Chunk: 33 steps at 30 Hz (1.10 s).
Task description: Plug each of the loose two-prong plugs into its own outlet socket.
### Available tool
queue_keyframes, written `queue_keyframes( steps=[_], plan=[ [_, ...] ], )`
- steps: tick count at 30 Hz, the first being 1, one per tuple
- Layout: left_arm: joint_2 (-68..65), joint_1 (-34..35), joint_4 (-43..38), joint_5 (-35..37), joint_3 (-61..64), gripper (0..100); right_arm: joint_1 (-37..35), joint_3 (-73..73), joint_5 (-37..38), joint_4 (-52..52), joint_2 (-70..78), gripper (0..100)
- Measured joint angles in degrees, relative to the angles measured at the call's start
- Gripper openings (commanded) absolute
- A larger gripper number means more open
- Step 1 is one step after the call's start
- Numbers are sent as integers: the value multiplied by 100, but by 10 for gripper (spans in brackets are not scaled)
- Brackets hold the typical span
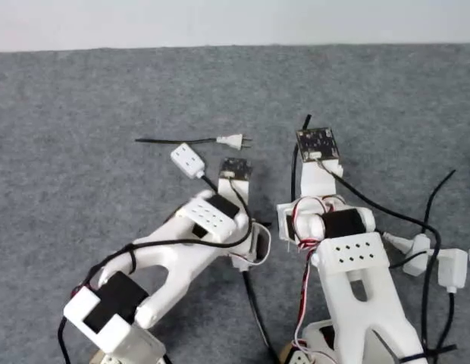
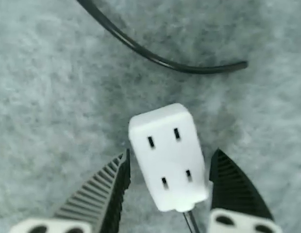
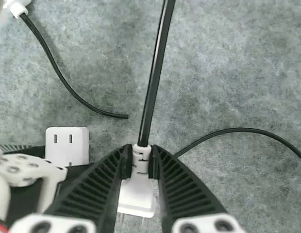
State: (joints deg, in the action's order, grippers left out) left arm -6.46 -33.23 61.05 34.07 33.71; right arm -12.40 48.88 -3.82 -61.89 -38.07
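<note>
Plug (image 3: 137, 193) sits pinched in right fingers (image 3: 99, 189); left fingers (image 2: 106, 188) flank socket (image 2: 167, 155).

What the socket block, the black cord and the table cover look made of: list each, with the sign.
Socket block: likely moulded plastic, white, smooth, slightly glossy with rounded edges.
Black cord: seemingly rubber or vinyl sheathing, smooth, faint sheen, bends freely.
Table cover: probably felt or low-pile carpet, grey, matte, fuzzy mottled fibres.
</note>
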Motion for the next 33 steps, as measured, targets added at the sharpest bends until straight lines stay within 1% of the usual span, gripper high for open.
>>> queue_keyframes(
  steps=[2,4,10,13,16,19,23,25,28,30,33],
  plan=[
    [0,18,0,0,0,61,9,0,0,0,0,8],
    [0,18,-18,0,0,9,18,0,0,35,0,9],
    [-9,9,-88,-431,-35,13,0,0,0,53,0,9],
    [-18,167,-211,-325,-105,13,0,0,0,53,0,9],
    [-18,510,-510,-123,-149,14,0,0,0,123,0,9],
    [-18,853,-607,62,-325,15,0,0,0,149,0,9],
    [-53,958,-607,123,-448,17,0,0,0,149,0,9],
    [-132,967,-607,123,-475,32,0,0,0,149,0,9],
    [-527,985,-589,132,-686,102,0,0,0,149,0,9],
    [-862,985,-281,158,-1073,145,0,0,0,149,0,9],
    [-1354,985,387,316,-1749,183,0,0,0,149,0,9]
  ],
)
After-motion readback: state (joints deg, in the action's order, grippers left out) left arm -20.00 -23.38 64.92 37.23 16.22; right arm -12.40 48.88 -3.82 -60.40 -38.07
